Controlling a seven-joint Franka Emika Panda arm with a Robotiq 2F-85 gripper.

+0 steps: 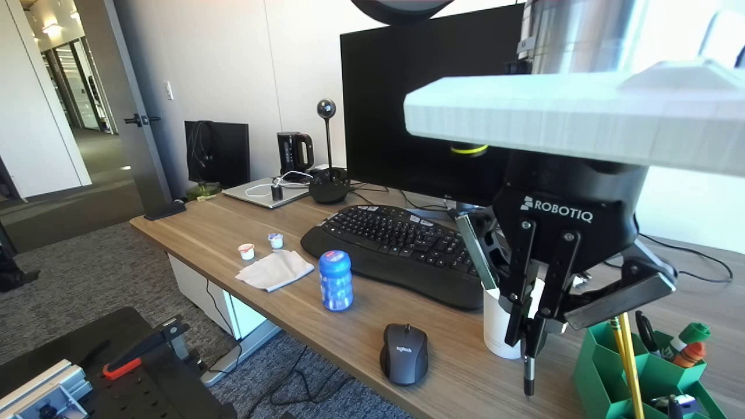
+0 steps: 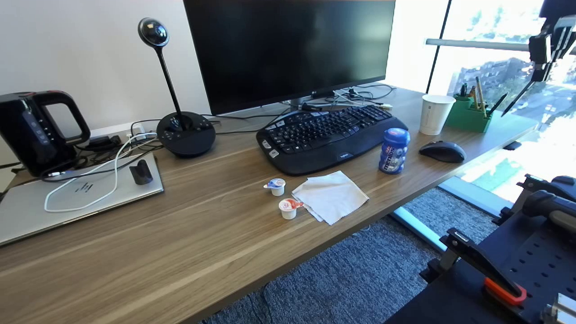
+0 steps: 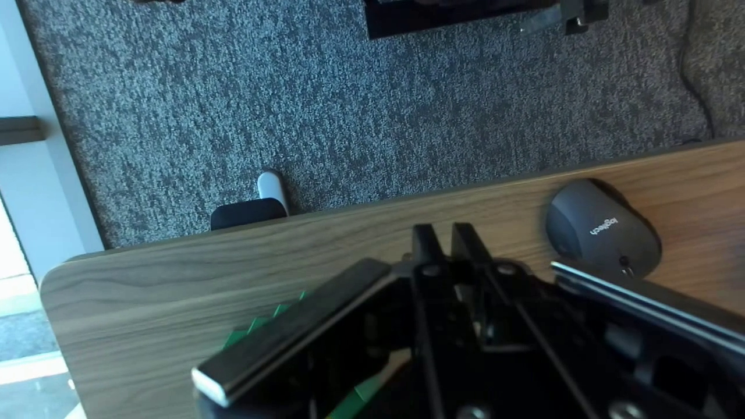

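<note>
Claw [image 1: 523,344] pinched on a pen [image 1: 528,377], pen holder [image 1: 589,372] off to its side

Tips almost together, a thin dark stick clamped between them; reads as a pen, though small in every view. Only the length below the tips shows, at lower right of the frame in an exterior view. Key relation: the pen's long axis runs at a slant to the claw, end pointing down. Gap beneath that end: cannot tell.

Pen holder, green, stands in the lower right corner of that frame, right of the pen and apart from it. Wrist view: its green edges show lower left of centre, mostly masked by the claw. Judged, then, as lying below and to one side, not squarely under the pen. Pencils [image 1: 630,366] and a green-capped marker [image 1: 691,333] stick up out of it.

Paper cup [image 2: 435,116] just left of the holder in an exterior view. Mouse [image 3: 602,230] right of the tips in the wrist view, near the front edge of the desk [image 3: 134,326]. One arm only, so no nearer hand to pick.
</note>
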